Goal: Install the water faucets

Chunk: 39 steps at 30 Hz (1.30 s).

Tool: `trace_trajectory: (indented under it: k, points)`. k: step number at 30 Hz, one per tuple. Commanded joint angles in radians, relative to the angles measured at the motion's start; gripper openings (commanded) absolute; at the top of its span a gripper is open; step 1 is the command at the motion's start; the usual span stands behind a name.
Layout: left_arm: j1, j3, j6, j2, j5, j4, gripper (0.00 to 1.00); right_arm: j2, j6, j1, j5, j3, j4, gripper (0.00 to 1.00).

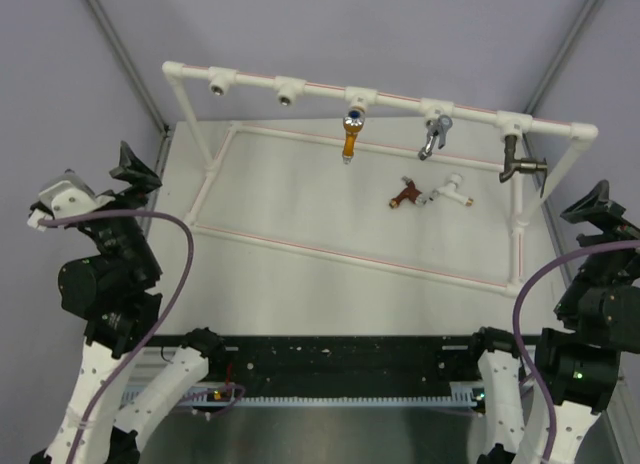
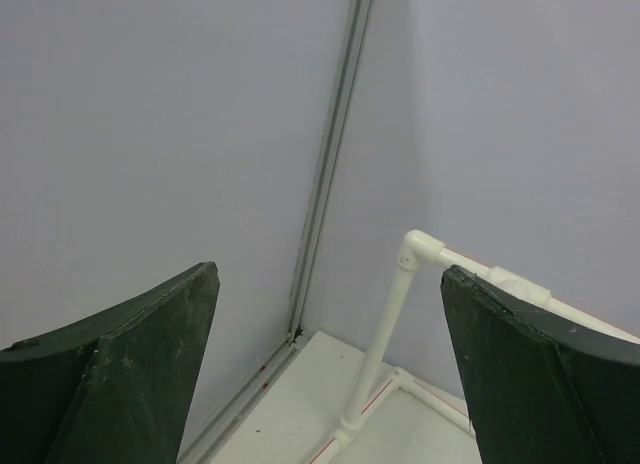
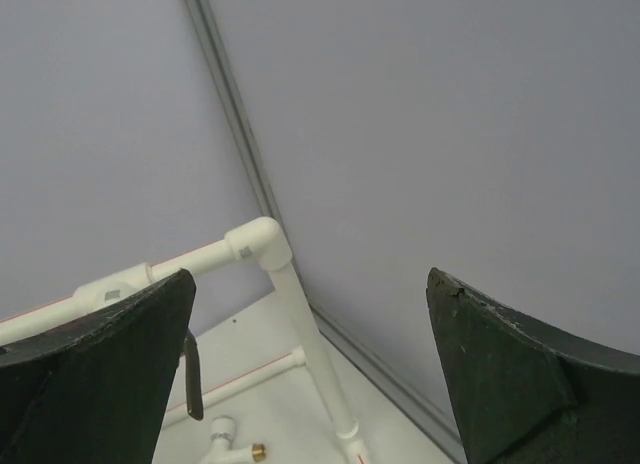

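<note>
fingers (image 2: 130, 384) wide, water faucets (image 1: 405, 194) lying well away

- Across the far side of the table (image 1: 300, 209): white pipe frame (image 1: 300, 87), top rail raised on corner posts, spanning nearly the full width.
- Hanging below the rail's right half: gold faucet (image 1: 350, 136), silver faucet (image 1: 432, 137), dark faucet (image 1: 520, 165), with wide gaps between them.
- Beneath the two bare tee sockets (image 1: 220, 84) on the left half: open passage down to the surface.
- Flat on the surface: the frame's base pipes, boxing in the middle.
- Inside that box, right of centre: reddish-brown faucet (image 1: 404, 194) and white faucet (image 1: 447, 192), just beside each other, with the widest free surface to their left.
- Outside the frame, one on each side: left gripper (image 2: 328, 314) and right gripper (image 3: 308, 314), jaws spread with nothing between, walls (image 1: 400, 24) close by.
</note>
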Motion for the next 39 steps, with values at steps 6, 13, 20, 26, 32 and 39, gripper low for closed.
trace_trajectory:
  k: [6, 13, 20, 26, 32, 39]
  points:
    - [-0.003, 0.037, -0.047, 0.053, 0.038, 0.022, 0.99, 0.016, 0.034, 0.012, -0.021, -0.024, -0.037, 0.99]
    - [-0.004, -0.006, -0.266, 0.081, 0.109, -0.089, 0.99, 0.121, 0.140, 0.012, -0.095, -0.030, -0.119, 0.99]
    - [-0.004, -0.054, -0.459, 0.103, 0.210, -0.227, 0.99, 0.245, 0.216, 0.014, -0.156, -0.050, -0.100, 0.99]
    - [-0.004, -0.129, -0.456, 0.072, 0.192, -0.247, 0.99, 0.329, 0.187, 0.012, -0.158, -0.016, -0.054, 0.99]
    - [-0.003, -0.154, -0.400, 0.070, 0.186, -0.242, 0.99, 0.437, 0.124, 0.011, -0.194, 0.008, 0.038, 0.99]
    - [-0.003, -0.169, -0.376, 0.070, 0.174, -0.245, 0.99, 0.636, 0.105, -0.096, -0.417, 0.054, 0.160, 0.99]
